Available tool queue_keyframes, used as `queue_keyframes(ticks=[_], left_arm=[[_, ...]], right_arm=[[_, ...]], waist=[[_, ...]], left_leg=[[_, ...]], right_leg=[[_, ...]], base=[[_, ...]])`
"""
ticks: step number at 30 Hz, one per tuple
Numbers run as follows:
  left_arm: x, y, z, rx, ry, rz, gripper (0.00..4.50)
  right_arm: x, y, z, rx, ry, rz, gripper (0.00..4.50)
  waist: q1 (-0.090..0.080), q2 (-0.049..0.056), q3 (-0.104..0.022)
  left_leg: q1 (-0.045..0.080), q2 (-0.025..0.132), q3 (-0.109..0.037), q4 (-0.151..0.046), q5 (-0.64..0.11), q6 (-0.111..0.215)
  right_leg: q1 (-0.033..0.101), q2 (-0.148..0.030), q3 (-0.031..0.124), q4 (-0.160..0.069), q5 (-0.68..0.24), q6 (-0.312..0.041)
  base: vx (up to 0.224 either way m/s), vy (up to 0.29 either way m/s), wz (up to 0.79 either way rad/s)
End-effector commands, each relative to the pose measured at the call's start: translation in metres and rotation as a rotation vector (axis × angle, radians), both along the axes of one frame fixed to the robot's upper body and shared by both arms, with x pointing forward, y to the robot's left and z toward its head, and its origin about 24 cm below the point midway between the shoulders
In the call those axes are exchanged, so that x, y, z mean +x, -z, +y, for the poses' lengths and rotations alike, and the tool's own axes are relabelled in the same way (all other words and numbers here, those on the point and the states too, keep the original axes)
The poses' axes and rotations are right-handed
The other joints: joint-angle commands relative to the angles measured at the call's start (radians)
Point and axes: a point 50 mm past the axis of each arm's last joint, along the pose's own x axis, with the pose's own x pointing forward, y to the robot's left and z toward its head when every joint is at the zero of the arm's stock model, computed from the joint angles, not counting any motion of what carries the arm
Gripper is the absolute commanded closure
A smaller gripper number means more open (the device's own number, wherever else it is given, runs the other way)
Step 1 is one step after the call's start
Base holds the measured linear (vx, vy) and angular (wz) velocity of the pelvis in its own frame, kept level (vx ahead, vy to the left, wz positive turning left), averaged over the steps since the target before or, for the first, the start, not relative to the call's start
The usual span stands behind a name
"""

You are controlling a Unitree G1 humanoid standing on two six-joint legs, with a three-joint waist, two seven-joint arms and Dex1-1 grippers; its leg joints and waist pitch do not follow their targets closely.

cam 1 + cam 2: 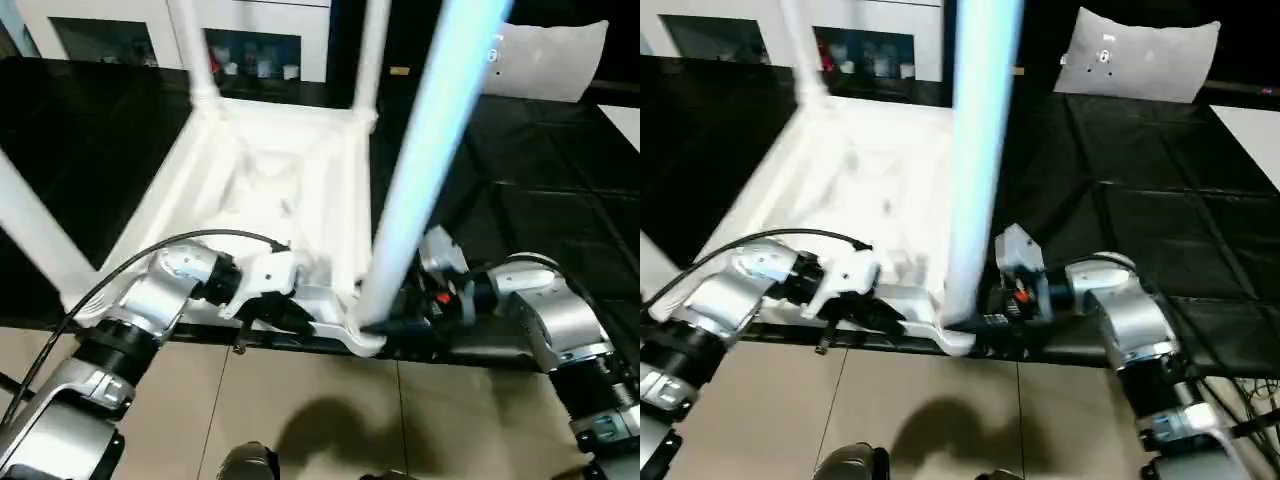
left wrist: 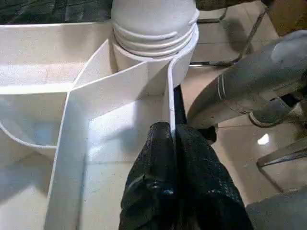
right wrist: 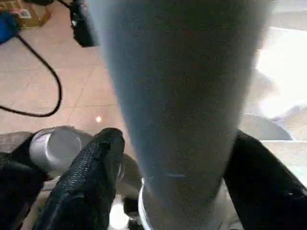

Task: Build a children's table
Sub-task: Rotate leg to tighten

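Left claw: at about 7 o'clock in the head view, pressed together on the near rim of the table top, pinching the thin wall.
Right claw: at about 5 o'clock, fingers set either side of the near leg at its base; whether they press it I cannot tell.
Table: upside down on the black workbench, ribs upward, centre to 12 o'clock.
Progress: four legs stand in the corner sockets; the near one's threads still show, so it probably needs final turns.

no readable text, no labels, brands, numbers or signs legible
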Motion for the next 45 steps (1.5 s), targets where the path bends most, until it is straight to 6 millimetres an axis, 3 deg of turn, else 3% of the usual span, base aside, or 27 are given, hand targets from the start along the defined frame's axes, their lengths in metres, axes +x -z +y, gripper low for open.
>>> queue_keyframes(ticks=[1, 2, 5, 7, 14, 19, 22, 24, 25, 26, 27, 30, 32, 35, 37, 39, 41, 42, 44, 45], left_arm=[[0.001, -0.007, -0.008, 0.010, 0.069, -0.023, 4.50], [0.001, -0.007, -0.008, 0.009, 0.071, -0.022, 4.50], [0.001, -0.008, -0.008, 0.009, 0.074, -0.021, 4.50], [0.001, -0.008, -0.007, 0.011, 0.076, -0.021, 4.50], [0.001, -0.007, -0.006, 0.001, 0.055, -0.014, 4.50], [0.004, -0.009, -0.013, -0.069, -0.039, 0.018, 4.50], [0.008, -0.008, -0.021, -0.095, -0.126, 0.001, 4.50], [0.012, -0.008, -0.027, -0.117, -0.194, 0.005, 4.50], [0.014, -0.008, -0.029, -0.129, -0.227, 0.010, 4.50], [0.016, -0.009, -0.034, -0.154, -0.265, 0.015, 4.50], [0.020, -0.010, -0.039, -0.179, -0.316, 0.017, 4.50], [0.028, -0.012, -0.045, -0.194, -0.418, -0.001, 4.50], [0.034, -0.013, -0.048, -0.194, -0.489, -0.020, 4.50], [0.049, -0.019, -0.060, -0.236, -0.678, -0.058, 4.50], [0.053, -0.022, -0.065, -0.247, -0.739, -0.084, 4.50], [0.055, -0.023, -0.068, -0.253, -0.763, -0.096, 4.50], [0.057, -0.025, -0.073, -0.268, -0.782, -0.106, 4.50], [0.057, -0.026, -0.076, -0.274, -0.781, -0.105, 4.50], [0.056, -0.028, -0.079, -0.281, -0.768, -0.107, 4.50], [0.056, -0.028, -0.079, -0.281, -0.767, -0.107, 4.50]], right_arm=[[-0.001, -0.001, 0.000, -0.020, -0.060, 0.008, 1.68], [-0.001, -0.001, 0.000, -0.024, -0.073, 0.014, 1.93], [0.000, -0.001, 0.000, -0.030, -0.093, 0.024, 1.99], [0.000, -0.002, 0.000, -0.034, -0.110, 0.033, 2.33], [-0.001, -0.001, 0.000, -0.025, -0.119, 0.046, 2.49], [-0.006, 0.002, 0.008, 0.052, -0.030, 0.111, 2.52], [-0.008, 0.009, 0.016, 0.058, 0.092, 0.125, 2.52], [-0.008, 0.014, 0.024, 0.055, 0.190, 0.105, 2.52], [-0.007, 0.016, 0.028, 0.049, 0.239, 0.096, 2.52], [-0.005, 0.019, 0.034, 0.053, 0.312, 0.101, 2.52], [-0.003, 0.021, 0.041, 0.064, 0.404, 0.114, 2.52], [0.004, 0.023, 0.055, 0.084, 0.552, 0.128, 2.53], [0.008, 0.024, 0.064, 0.091, 0.641, 0.136, 2.53], [0.027, 0.026, 0.085, 0.102, 0.929, 0.155, 2.53], [0.031, 0.025, 0.094, 0.118, 1.007, 0.182, 2.53], [0.034, 0.024, 0.098, 0.118, 1.059, 0.193, 2.53], [0.038, 0.024, 0.103, 0.119, 1.116, 0.186, 2.53], [0.039, 0.023, 0.104, 0.123, 1.132, 0.174, 2.18], [0.041, 0.021, 0.105, 0.130, 1.133, 0.139, 2.18], [0.041, 0.021, 0.105, 0.131, 1.132, 0.137, 1.78]], waist=[[-0.007, -0.006, -0.074], [-0.007, -0.007, -0.074], [-0.007, -0.005, -0.074], [-0.007, -0.006, -0.072], [-0.007, -0.008, -0.070], [-0.004, -0.007, -0.067], [-0.006, -0.008, -0.062], [-0.014, -0.007, -0.057], [-0.017, -0.008, -0.056], [-0.022, -0.005, -0.052], [-0.033, -0.006, -0.052], [-0.062, -0.008, -0.051], [-0.068, -0.005, -0.049], [-0.081, -0.004, -0.049], [-0.085, -0.004, -0.052], [-0.086, -0.002, -0.058], [-0.088, -0.001, -0.063], [-0.086, -0.001, -0.065], [-0.085, -0.002, -0.065], [-0.084, -0.002, -0.065]], left_leg=[[0.030, 0.081, -0.036, -0.067, -0.145, 0.063], [0.028, 0.080, -0.036, -0.066, -0.142, 0.067], [0.030, 0.081, -0.036, -0.066, -0.146, 0.069], [0.029, 0.081, -0.036, -0.066, -0.147, 0.070], [0.029, 0.081, -0.036, -0.067, -0.153, 0.070], [0.031, 0.083, -0.037, -0.070, -0.151, 0.068], [0.031, 0.083, -0.039, -0.075, -0.180, 0.051], [0.030, 0.079, -0.046, -0.080, -0.236, 0.020], [0.030, 0.081, -0.046, -0.083, -0.240, 0.011], [0.037, 0.081, -0.048, -0.085, -0.267, -0.001], [0.031, 0.078, -0.053, -0.089, -0.278, -0.015], [0.032, 0.073, -0.054, -0.090, -0.298, -0.035], [0.031, 0.071, -0.056, -0.089, -0.296, -0.030], [0.035, 0.067, -0.055, -0.088, -0.304, -0.042], [0.036, 0.069, -0.057, -0.090, -0.294, -0.043], [0.028, 0.070, -0.050, -0.089, -0.218, -0.017], [0.027, 0.067, -0.044, -0.084, -0.171, 0.003], [0.027, 0.064, -0.041, -0.081, -0.148, 0.018], [0.023, 0.063, -0.040, -0.079, -0.122, 0.036], [0.023, 0.063, -0.039, -0.079, -0.111, 0.047]], right_leg=[[0.036, -0.111, 0.061, -0.072, -0.121, -0.228], [0.036, -0.111, 0.060, -0.072, -0.118, -0.230], [0.035, -0.111, 0.059, -0.073, -0.129, -0.233], [0.035, -0.111, 0.059, -0.073, -0.131, -0.235], [0.035, -0.111, 0.060, -0.075, -0.142, -0.231], [0.032, -0.110, 0.061, -0.076, -0.152, -0.230], [0.030, -0.113, 0.062, -0.084, -0.211, -0.214], [0.034, -0.121, 0.062, -0.097, -0.332, -0.187], [0.033, -0.119, 0.064, -0.099, -0.346, -0.176], [0.024, -0.118, 0.065, -0.103, -0.377, -0.169], [0.031, -0.120, 0.063, -0.102, -0.399, -0.165], [0.025, -0.119, 0.064, -0.107, -0.420, -0.157], [0.026, -0.121, 0.065, -0.112, -0.434, -0.148], [0.018, -0.118, 0.066, -0.114, -0.447, -0.148], [0.019, -0.117, 0.066, -0.114, -0.420, -0.147], [0.025, -0.107, 0.068, -0.099, -0.241, -0.169], [0.030, -0.106, 0.067, -0.091, -0.135, -0.189], [0.031, -0.105, 0.067, -0.089, -0.091, -0.199], [0.037, -0.107, 0.066, -0.086, -0.046, -0.208], [0.039, -0.107, 0.065, -0.085, -0.029, -0.211]], base=[[0.000, 0.000, 0.00], [0.000, 0.000, 0.00], [0.000, 0.000, 0.00], [0.000, 0.000, 0.00], [0.000, 0.000, 0.00], [0.000, 0.000, 0.00], [0.000, 0.000, 0.00], [0.000, 0.000, 0.00], [0.000, 0.000, 0.00], [0.000, 0.000, 0.00], [0.000, 0.000, 0.00], [0.000, 0.000, 0.00], [0.000, 0.000, 0.00], [0.000, 0.000, 0.00], [0.000, 0.000, 0.00], [0.000, 0.000, 0.00], [0.000, 0.000, 0.00], [0.000, 0.000, 0.00], [0.000, 0.000, 0.00], [0.000, 0.000, 0.00]])
